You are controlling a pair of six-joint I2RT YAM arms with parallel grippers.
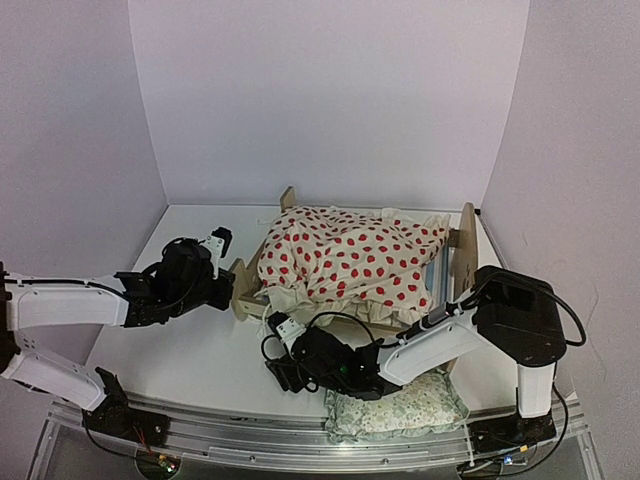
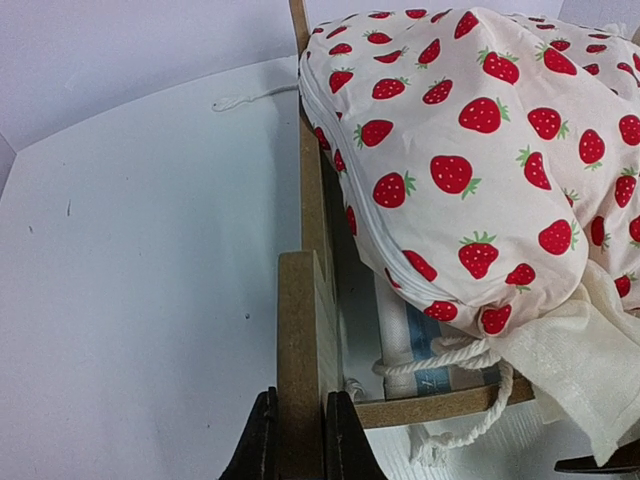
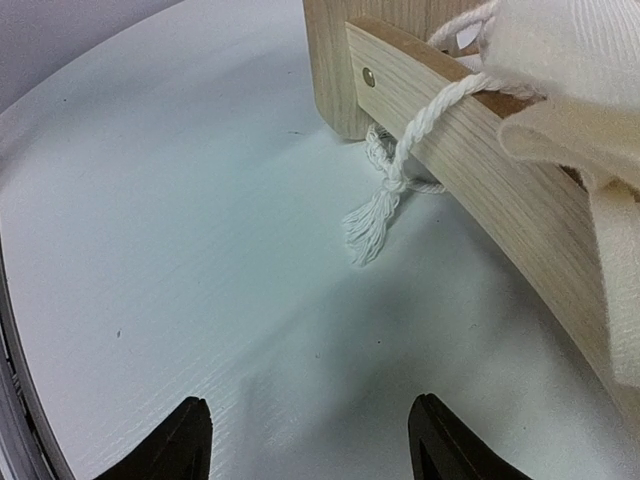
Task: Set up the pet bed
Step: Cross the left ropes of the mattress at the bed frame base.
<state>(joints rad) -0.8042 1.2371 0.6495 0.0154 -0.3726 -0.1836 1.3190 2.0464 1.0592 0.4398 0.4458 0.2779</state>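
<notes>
The pet bed stands mid-table, a light-wood frame with a blue-and-white striped base. A cream, red-dotted cushion is heaped on it and overhangs the near side. My left gripper is shut on the bed's left end board, one finger on each face. My right gripper hovers low over the table in front of the bed's near-left corner, open with nothing between its fingers. In the right wrist view the side rail and a white rope tassel lie ahead.
A green floral frilled pillow lies at the table's near edge, under the right arm. A white rope loops around the bed's rail. The metal rail of the arm bases runs along the front, and white walls enclose the table.
</notes>
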